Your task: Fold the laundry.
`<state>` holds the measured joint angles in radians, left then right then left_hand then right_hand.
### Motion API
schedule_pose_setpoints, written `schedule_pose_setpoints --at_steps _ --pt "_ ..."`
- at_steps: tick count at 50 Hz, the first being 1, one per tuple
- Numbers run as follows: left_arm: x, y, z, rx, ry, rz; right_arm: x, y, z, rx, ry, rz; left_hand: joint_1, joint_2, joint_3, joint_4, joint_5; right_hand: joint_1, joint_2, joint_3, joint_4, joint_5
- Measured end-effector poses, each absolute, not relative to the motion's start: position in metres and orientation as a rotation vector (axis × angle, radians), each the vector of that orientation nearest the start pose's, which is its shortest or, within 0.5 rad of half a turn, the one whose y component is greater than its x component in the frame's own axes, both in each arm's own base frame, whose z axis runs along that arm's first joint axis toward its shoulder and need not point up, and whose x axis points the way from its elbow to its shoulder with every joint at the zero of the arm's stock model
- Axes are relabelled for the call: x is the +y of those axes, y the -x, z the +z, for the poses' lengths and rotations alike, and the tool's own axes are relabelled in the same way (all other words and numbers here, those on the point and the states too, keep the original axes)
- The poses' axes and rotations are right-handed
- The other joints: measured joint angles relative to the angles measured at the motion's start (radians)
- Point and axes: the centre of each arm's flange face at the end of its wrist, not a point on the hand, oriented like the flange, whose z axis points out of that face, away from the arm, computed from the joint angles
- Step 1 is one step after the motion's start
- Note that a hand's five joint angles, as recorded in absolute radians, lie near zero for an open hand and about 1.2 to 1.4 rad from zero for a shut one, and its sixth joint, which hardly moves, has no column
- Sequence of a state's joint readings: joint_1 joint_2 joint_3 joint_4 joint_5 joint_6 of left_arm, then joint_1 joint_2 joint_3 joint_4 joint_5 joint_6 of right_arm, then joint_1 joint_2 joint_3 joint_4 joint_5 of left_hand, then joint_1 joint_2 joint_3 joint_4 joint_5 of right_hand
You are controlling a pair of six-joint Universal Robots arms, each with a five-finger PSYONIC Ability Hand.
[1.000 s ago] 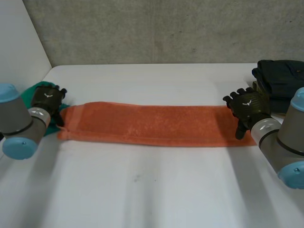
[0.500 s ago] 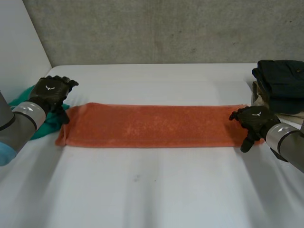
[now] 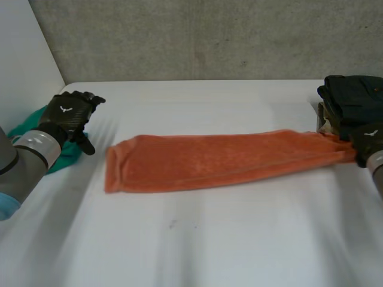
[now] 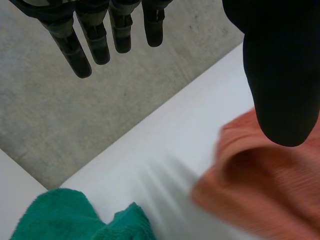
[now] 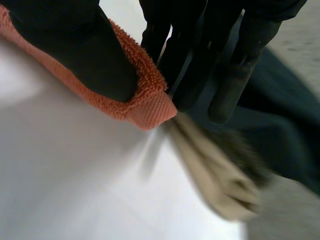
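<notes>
White table (image 3: pixel 197 251): long orange terry towel (image 3: pixel 209 161), right hand (image 3: pixel 368 142) pinching corner.

Open surface (image 3: pixel 197 239) lies before and behind the orange towel (image 3: pixel 209 161). A green cloth (image 3: pixel 70 154) occupies the left edge, dark folded clothes (image 3: pixel 353 98) the right.

**Lighting softly and evenly from overhead**

Washing the white table (image 3: pixel 197 239) in bright, diffuse light. Laying only a thin, soft-edged shade along the near edge of the orange towel (image 3: pixel 221 160). Keeping the grey wall (image 3: pixel 209 36) flat and dull behind. Sinking the dark clothes (image 3: pixel 353 95) into near-black, folds barely reading. Holding the green cloth (image 3: pixel 66 152) saturated, dimming slightly at the table's edge.
</notes>
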<state>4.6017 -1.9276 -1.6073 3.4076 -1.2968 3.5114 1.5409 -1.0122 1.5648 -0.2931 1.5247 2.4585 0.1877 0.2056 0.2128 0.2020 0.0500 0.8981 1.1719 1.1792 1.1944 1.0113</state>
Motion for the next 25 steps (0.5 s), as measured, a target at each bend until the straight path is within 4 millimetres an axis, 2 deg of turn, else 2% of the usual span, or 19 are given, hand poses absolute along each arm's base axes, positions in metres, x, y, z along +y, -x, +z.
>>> schedule_pose_setpoints --at_steps 6,10,14,17,20,22,23,25 --pt "-0.336 0.188 0.215 2.209 -0.79 -2.147 -0.393 -0.097 0.148 2.767 1.232 -2.176 0.0 0.0 0.0 0.0 0.0 0.0 0.0 0.008 0.0 0.0" --pt "-0.334 0.184 0.219 2.214 -0.759 -2.162 -0.397 -0.106 0.153 2.736 1.441 -2.215 0.0 0.0 0.0 0.0 0.0 0.0 0.0 0.008 0.0 0.003" --pt "-0.331 0.181 0.22 2.229 -0.735 -2.169 -0.391 -0.151 0.165 2.503 1.602 -2.336 0.0 0.0 0.0 0.0 0.0 0.0 0.0 0.008 0.003 0.005" --pt "-0.329 0.18 0.221 2.238 -0.725 -2.173 -0.375 -0.2 0.179 2.202 1.678 -2.457 0.0 0.0 0.0 0.0 0.0 0.0 0.0 0.008 0.003 0.005" --pt "-0.326 0.179 0.221 2.243 -0.721 -2.177 -0.342 -0.268 0.194 1.749 1.734 -2.559 0.0 0.0 0.0 0.0 0.0 0.0 0.003 0.008 0.004 0.005" --pt "-0.325 0.179 0.222 2.245 -0.719 -2.179 -0.321 -0.301 0.197 1.526 1.748 -2.569 0.0 0.0 0.0 0.0 0.0 0.0 0.006 0.008 0.004 0.007" --pt "-0.324 0.179 0.222 2.246 -0.718 -2.18 -0.305 -0.324 0.196 1.372 1.755 -2.558 0.0 0.0 0.0 0.0 0.0 0.0 0.006 0.008 0.004 0.01" --pt "-0.322 0.179 0.222 2.249 -0.715 -2.181 -0.28 -0.353 0.192 1.175 1.759 -2.521 0.0 0.0 0.0 0.0 0.0 0.0 0.006 0.008 0.004 0.014"
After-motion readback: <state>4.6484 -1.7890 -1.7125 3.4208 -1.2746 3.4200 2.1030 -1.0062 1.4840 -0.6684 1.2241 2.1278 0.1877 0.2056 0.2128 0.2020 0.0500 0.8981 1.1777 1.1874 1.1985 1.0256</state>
